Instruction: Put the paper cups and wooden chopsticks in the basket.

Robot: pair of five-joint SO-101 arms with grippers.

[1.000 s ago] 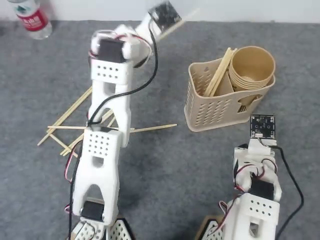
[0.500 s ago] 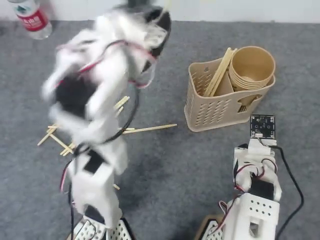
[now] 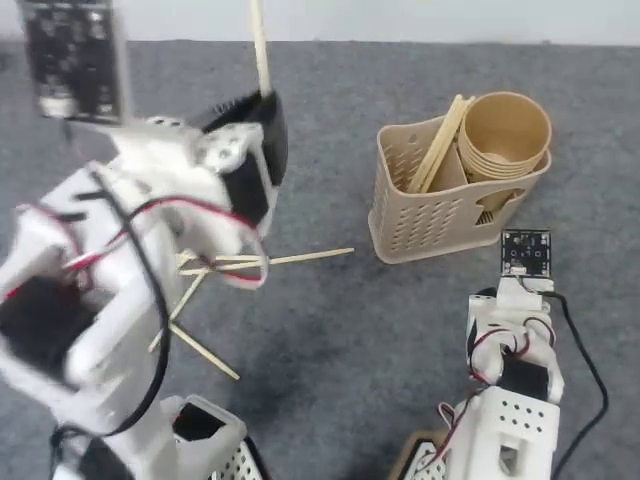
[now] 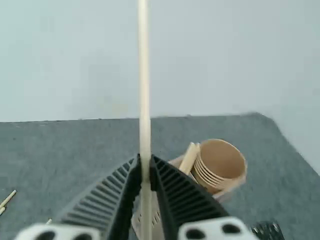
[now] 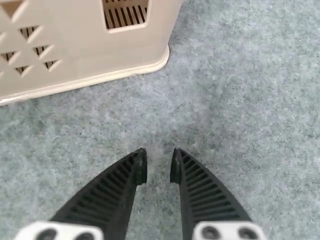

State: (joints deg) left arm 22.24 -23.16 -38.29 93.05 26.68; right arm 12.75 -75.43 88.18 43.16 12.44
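The white left arm (image 3: pixel 150 230) is holding itself high, with the left black gripper (image 4: pixel 145 170) pinching a thin pale wooden chopstick (image 4: pixel 144 75). The right black gripper (image 5: pixel 157 165) is hanging low, jaws seemingly barely parted.

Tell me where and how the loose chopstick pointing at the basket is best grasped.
I would grip the chopstick on its end toward the basket, coming straight down and closing across its length. It lies flat on the carpet, and that end sticks out alone, while its other end crosses other chopsticks.
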